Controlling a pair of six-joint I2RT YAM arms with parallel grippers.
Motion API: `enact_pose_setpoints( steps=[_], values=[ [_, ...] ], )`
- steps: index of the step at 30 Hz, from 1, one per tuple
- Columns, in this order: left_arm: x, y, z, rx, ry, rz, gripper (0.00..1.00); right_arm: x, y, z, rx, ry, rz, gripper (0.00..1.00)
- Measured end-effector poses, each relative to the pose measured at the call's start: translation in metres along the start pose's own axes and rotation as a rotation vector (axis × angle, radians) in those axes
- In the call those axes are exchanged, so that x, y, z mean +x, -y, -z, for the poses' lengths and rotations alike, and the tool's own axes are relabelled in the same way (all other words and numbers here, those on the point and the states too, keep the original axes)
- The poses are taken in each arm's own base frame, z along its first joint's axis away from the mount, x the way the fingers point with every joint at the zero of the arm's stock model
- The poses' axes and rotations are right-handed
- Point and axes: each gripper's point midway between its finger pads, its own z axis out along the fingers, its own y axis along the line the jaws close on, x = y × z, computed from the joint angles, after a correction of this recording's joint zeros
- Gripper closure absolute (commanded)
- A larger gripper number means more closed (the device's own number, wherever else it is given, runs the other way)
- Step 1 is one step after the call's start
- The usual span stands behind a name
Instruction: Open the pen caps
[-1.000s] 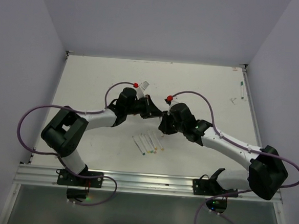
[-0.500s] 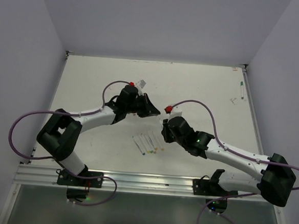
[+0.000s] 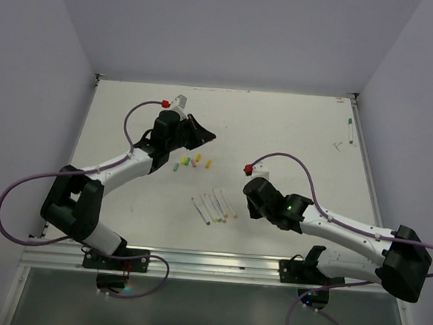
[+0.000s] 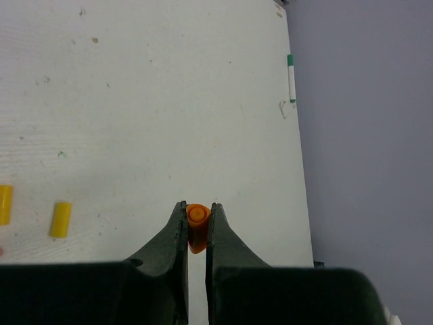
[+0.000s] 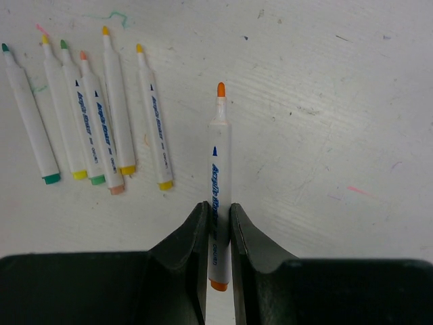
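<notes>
My left gripper (image 4: 197, 210) is shut on an orange pen cap (image 4: 197, 223), held above the table at the back left (image 3: 207, 136). My right gripper (image 5: 218, 206) is shut on the white barrel of an orange-tipped pen (image 5: 218, 169), which has no cap on its tip; it sits right of the pen row (image 3: 248, 203). Several uncapped pens (image 5: 88, 115) lie side by side on the table (image 3: 213, 207). Several loose caps (image 3: 193, 162) lie between the arms; two yellow ones (image 4: 61, 219) show in the left wrist view.
A green-capped pen (image 3: 350, 131) lies at the far right edge of the table, also in the left wrist view (image 4: 291, 78). Red plugs with purple cables (image 3: 249, 168) ride on both wrists. Grey walls close in the table on three sides.
The two grippers, close together a second ago, have pulled apart. The left moved back and left with the orange cap; the right moved nearer with the pen. The loose caps are now uncovered.
</notes>
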Motion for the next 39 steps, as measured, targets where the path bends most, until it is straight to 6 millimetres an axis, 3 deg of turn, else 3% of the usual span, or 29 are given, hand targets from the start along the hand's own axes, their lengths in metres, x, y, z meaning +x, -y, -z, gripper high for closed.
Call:
enact_pose_setpoints(
  steps=[8,15,19,25,33,39],
  values=[
    [-0.015,0.003,0.017,-0.026,0.06,-0.117,1.0,0.006,0.014,-0.011,0.085,-0.035,0.001,1.0],
    [-0.011,-0.009,0.018,-0.064,0.041,-0.188,1.0,0.001,0.044,-0.026,0.148,-0.068,-0.089,1.0],
    [-0.002,-0.025,0.008,-0.097,0.006,-0.2,1.0,-0.001,0.031,-0.035,0.075,-0.078,-0.079,1.0],
    [0.03,-0.058,-0.019,-0.203,-0.109,-0.219,1.0,0.012,0.011,-0.053,-0.008,-0.137,-0.047,1.0],
    [0.059,-0.058,-0.028,-0.251,-0.165,-0.304,1.0,0.01,-0.012,-0.063,-0.095,-0.129,-0.043,1.0],
    [0.066,-0.068,-0.039,-0.305,-0.185,-0.345,1.0,0.014,-0.025,-0.066,-0.134,-0.138,-0.037,0.81]
  ],
)
